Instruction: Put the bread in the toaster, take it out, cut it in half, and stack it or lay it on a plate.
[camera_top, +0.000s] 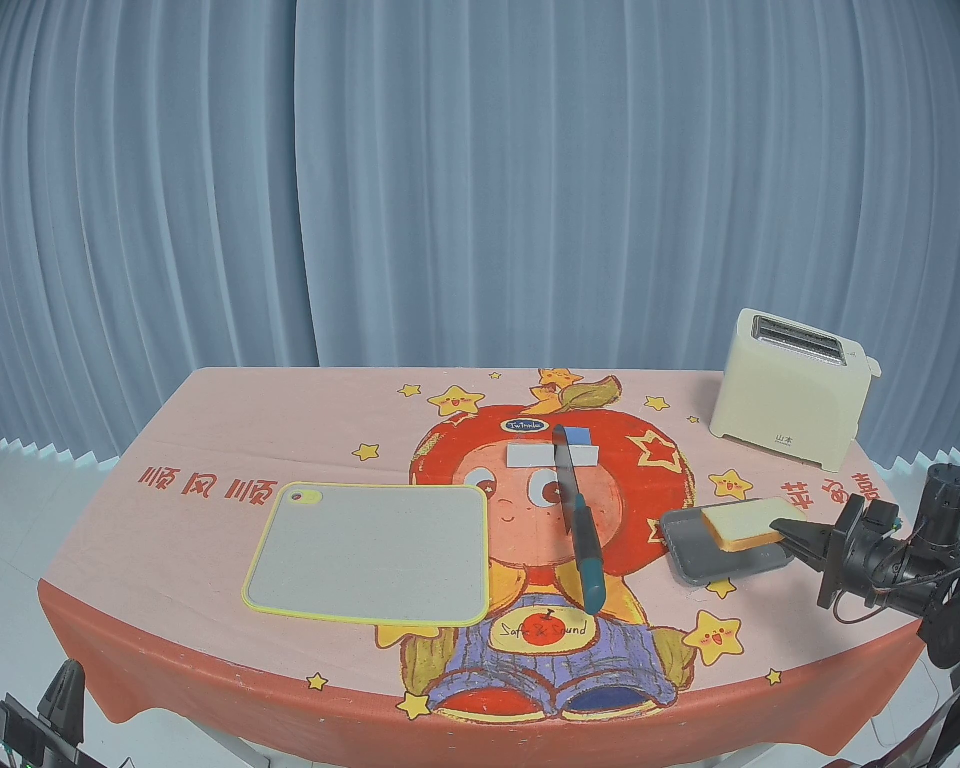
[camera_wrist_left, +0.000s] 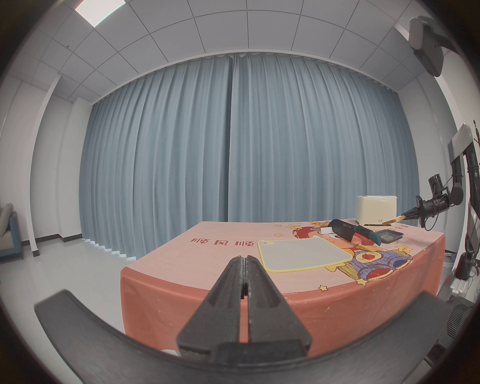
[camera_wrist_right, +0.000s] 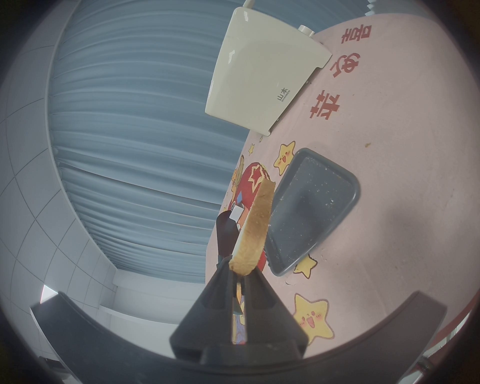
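Note:
My right gripper (camera_top: 792, 537) is shut on a slice of bread (camera_top: 750, 522), holding it by one edge just above the dark grey plate (camera_top: 700, 560) at the table's right. In the right wrist view the bread (camera_wrist_right: 255, 230) stands edge-on between the fingers, lifted clear of the plate (camera_wrist_right: 310, 210). The cream toaster (camera_top: 792, 387) stands behind the plate at the back right, its slots empty. A teal-handled knife (camera_top: 580, 520) lies on the cloth mid-table. My left gripper (camera_wrist_left: 245, 280) hangs shut, low and off the table's left front corner.
A grey cutting board (camera_top: 372, 550) with a yellow-green rim lies left of the knife. A small white and blue block (camera_top: 552, 452) sits under the knife's blade. The table (camera_top: 200, 440) wears a pink printed cloth; blue curtains hang behind.

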